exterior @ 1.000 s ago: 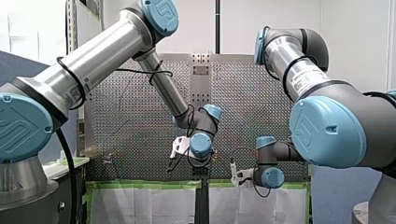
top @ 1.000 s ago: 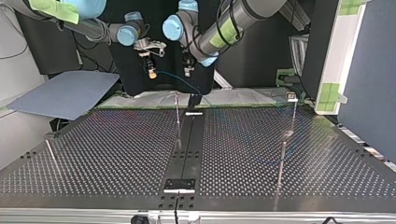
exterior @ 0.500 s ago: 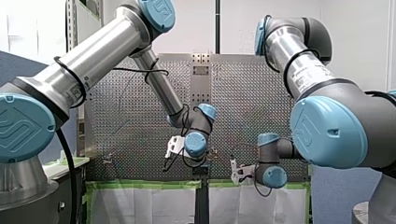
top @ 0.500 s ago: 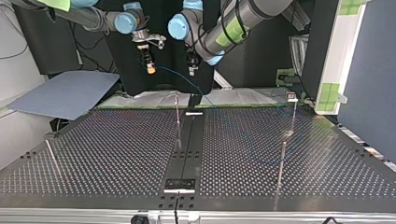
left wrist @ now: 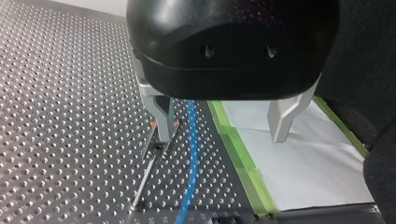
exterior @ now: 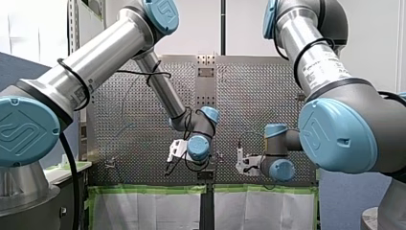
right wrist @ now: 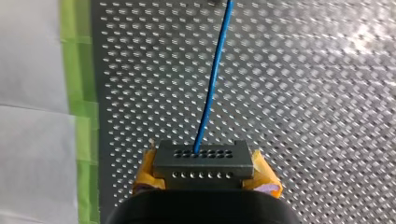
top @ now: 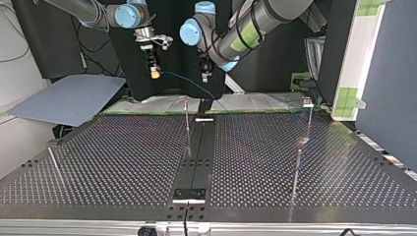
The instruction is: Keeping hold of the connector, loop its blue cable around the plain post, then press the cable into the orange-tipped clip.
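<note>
Across the top view, two robot arms are reaching down from the upper edge toward the far side of a dark perforated table (top: 123, 157). My right gripper (top: 155, 73), at that view's left, is hanging above the table's far edge with a yellow-orange patch at its tip. A blue cable (top: 189, 84) is running from it and sagging past my left gripper (top: 206, 77) toward the table. Several thin upright posts (top: 296, 172) are standing in the table; which one is the plain post I cannot tell.

The right wrist view is adding the grip itself. Yellow pads (right wrist: 264, 175) are pinching a dark grey connector (right wrist: 203, 158) with two rows of small holes. The cable is leaving its front face and stretching straight ahead over the perforated surface, with green tape (right wrist: 77, 93) lying off to one side.

Only the left wrist view is showing my left gripper's metal fingers (left wrist: 285, 116), which are standing wide apart and holding nothing. The cable is passing below and between them, just beside the orange-tipped clip (left wrist: 175, 124) and not seated in it. The clip's orange tips are peeking out on either side of one finger, and a thin metal rod (left wrist: 147, 172) is running from beneath it down to the table.

The front view is showing both wrists low and side by side, well apart, with cable and connector too small to make out.
</note>
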You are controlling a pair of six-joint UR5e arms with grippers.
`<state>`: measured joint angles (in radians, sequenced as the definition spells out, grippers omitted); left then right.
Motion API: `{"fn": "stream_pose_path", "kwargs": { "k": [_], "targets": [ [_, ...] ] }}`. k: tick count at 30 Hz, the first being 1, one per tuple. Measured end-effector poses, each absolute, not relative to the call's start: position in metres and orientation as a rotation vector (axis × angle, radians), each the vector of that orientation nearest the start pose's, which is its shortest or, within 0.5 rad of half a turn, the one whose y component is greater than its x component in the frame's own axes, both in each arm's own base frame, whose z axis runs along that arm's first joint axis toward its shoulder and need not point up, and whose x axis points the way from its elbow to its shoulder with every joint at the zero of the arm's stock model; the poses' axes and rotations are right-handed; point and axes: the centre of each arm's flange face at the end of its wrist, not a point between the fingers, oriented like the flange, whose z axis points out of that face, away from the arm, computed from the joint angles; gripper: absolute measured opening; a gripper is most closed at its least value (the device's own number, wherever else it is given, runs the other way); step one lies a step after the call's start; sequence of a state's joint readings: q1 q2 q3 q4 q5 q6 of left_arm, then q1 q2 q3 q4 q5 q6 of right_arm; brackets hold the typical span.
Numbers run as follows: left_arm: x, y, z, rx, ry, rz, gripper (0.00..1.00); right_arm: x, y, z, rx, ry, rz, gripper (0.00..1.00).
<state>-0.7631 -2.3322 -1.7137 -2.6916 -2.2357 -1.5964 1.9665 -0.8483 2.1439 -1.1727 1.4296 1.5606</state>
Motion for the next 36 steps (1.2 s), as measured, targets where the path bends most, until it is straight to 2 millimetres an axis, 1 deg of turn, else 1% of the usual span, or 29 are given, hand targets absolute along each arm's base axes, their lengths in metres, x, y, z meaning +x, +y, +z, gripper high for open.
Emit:
{"fn": "stream_pose_path", "kwargs": {
  "k": [2, 4, 10, 13, 17, 20, 27, 32, 36],
  "targets": [
    [0.358, -0.438, 0.038, 0.298, 1.907, 0.157, 1.0, 0.316, -0.382, -0.006, 1.685, -0.993, 1.518, 0.0],
    [0.357, -0.434, 0.037, 0.297, 1.912, 0.166, 1.0, 0.314, -0.385, -0.008, 1.668, -1.01, 1.513, 0.0],
    [0.353, -0.422, 0.038, 0.282, 1.906, 0.168, 1.0, 0.309, -0.395, -0.024, 1.639, -1.026, 1.47, 0.0],
    [0.35, -0.416, 0.042, 0.274, 1.895, 0.157, 1.0, 0.31, -0.394, -0.036, 1.655, -1.025, 1.452, 0.0],
    [0.347, -0.411, 0.045, 0.27, 1.889, 0.152, 1.0, 0.309, -0.385, -0.057, 1.698, -1.037, 1.429, 0.0],
    [0.348, -0.409, 0.046, 0.267, 1.889, 0.151, 1.0, 0.311, -0.381, -0.064, 1.726, -1.029, 1.43, 0.0],
    [0.349, -0.408, 0.046, 0.266, 1.89, 0.154, 1.0, 0.318, -0.378, -0.067, 1.77, -0.997, 1.461, 0.0],
    [0.352, -0.404, 0.047, 0.276, 1.898, 0.174, 1.0, 0.321, -0.379, -0.067, 1.779, -0.993, 1.466, 0.0],
    [0.353, -0.4, 0.053, 0.278, 1.91, 0.182, 1.0, 0.322, -0.381, -0.066, 1.787, -0.993, 1.465, 0.0]
  ]
}}
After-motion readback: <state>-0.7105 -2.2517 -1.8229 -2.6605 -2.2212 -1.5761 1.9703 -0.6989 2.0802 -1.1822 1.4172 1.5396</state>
